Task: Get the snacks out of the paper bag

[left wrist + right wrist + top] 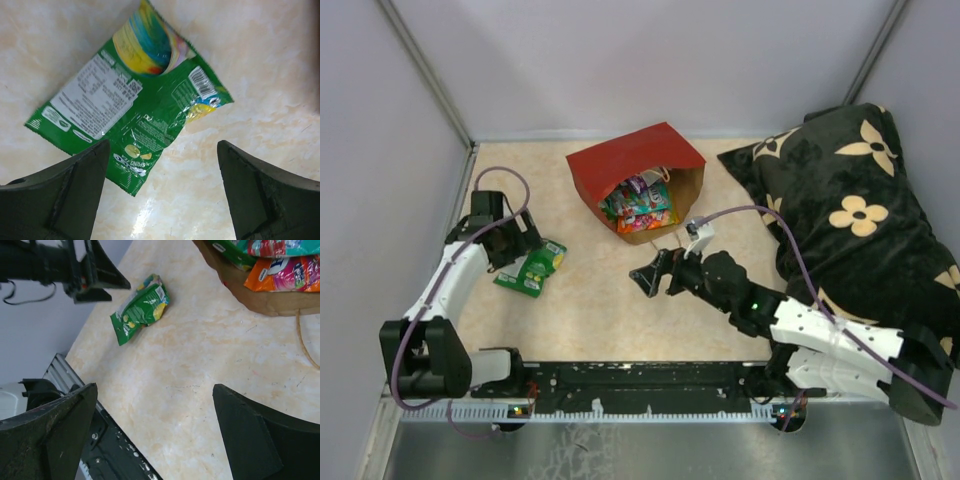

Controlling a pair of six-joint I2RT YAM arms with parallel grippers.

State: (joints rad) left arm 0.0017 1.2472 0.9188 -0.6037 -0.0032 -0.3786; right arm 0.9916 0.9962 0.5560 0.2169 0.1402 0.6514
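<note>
Left gripper [527, 247], far left, jaws flung wide and holding nothing, poised just above a green snack packet [532, 270] lying flat on the beige table [600, 320], well apart from the bag. Printed back face up, long axis running diagonally from near left to far right, one short end aimed roughly at the bag. Judged light, limp and crinkly, with glossy film likely to slide. Best pinched across a sealed edge or the narrow width, not pressed flat on the face.

Centre frame: brown paper bag [635, 165] tipped on its side, red outer face up, mouth turned toward the near edge, long axis running from the far closed end to that mouth. String handle [665, 240] trailing on the table at the opening. Within the mouth, a jumble of glossy packets [638, 203] in green, orange and pink-purple, overlapping one another. Bag paper probably light enough to skid if a packet is dragged out rather than lifted.

Just on the near side of the mouth: right gripper [642, 275], likewise spread to full width and empty, fingers aimed leftward across bare table rather than into the bag.

Far right: black pillow [850, 210] with cream flowers, just beside the bag.
</note>
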